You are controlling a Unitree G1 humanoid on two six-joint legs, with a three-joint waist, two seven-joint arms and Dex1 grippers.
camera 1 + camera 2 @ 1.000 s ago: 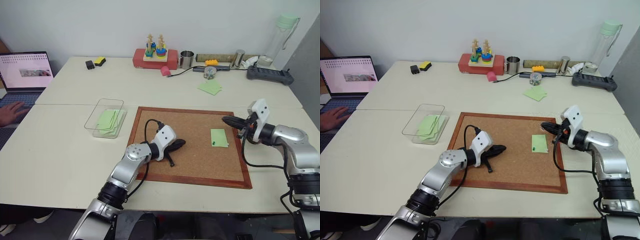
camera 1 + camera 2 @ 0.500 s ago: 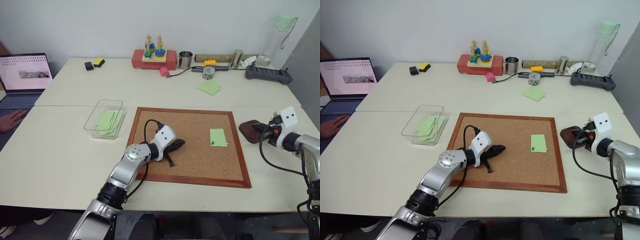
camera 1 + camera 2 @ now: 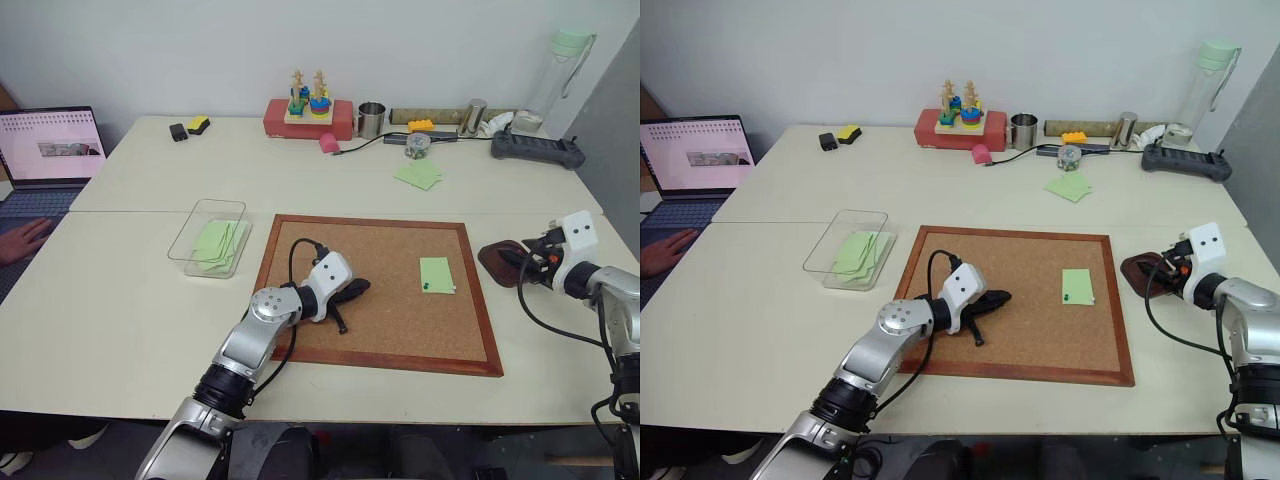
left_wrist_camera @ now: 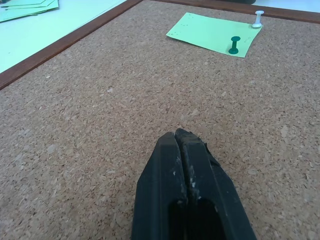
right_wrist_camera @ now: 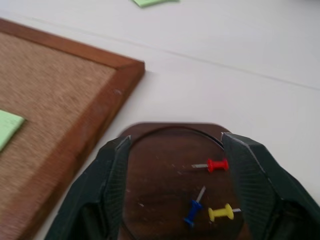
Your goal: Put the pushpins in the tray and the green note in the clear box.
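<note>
Our right gripper [image 5: 172, 187] has swung off the corkboard [image 3: 380, 330] within the last second and now hovers over the tray [image 5: 170, 200], jaws spread wide with nothing between them. A blue pin [image 5: 192, 214] lies in the dish beside a red pin [image 5: 216, 164] and a yellow pin [image 5: 221, 213]; we judge the blue one was just let go, since the jaws have only just parted.

Our left gripper [image 4: 181, 142] rests shut and empty on the cork, unmoved.

Going by size: the corkboard sits mid-table, with the clear box [image 3: 210, 236] at its ten o'clock, green sheets already inside. The tray lies just off the board's three o'clock edge. The green note [image 3: 436, 275] is pinned toward that same three o'clock side, held by the pushpins, a dark green one [image 4: 234, 45] and a white one [image 4: 258, 18] at its corner.

We reckon those two pins must come out before the note can travel.
</note>
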